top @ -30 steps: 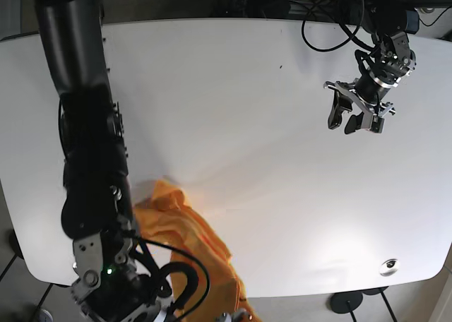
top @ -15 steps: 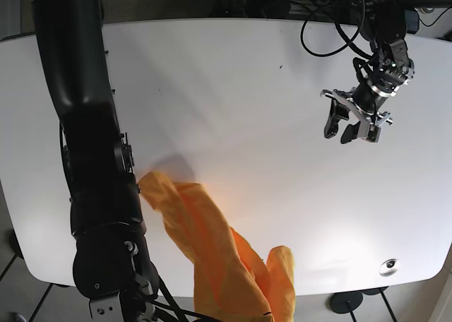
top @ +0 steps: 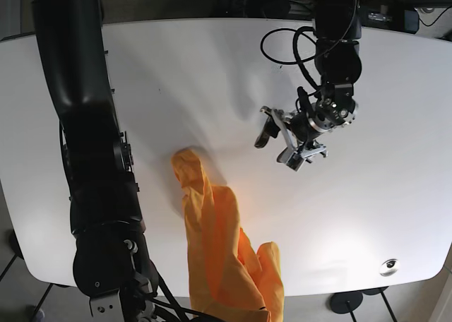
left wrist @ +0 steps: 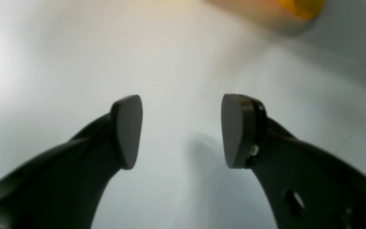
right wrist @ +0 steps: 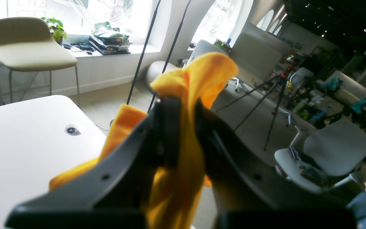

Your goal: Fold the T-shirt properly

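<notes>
Left hand (top: 277, 144) crossed white table (top: 212, 75) toward T-shirt (top: 219, 251).

The left gripper (left wrist: 181, 130) fills the lower half of the left wrist view, its two dark fingers reaching up from the bottom corners with a wide gap between the flat pads (left wrist: 127, 130) and nothing held there. Beneath and around them lies the plain white bench (left wrist: 75, 63), with a soft shadow of the gripper just below the gap. At the top edge, right of centre, a blurred orange patch of the T-shirt (left wrist: 300, 5) shows, well apart from the fingers.
</notes>
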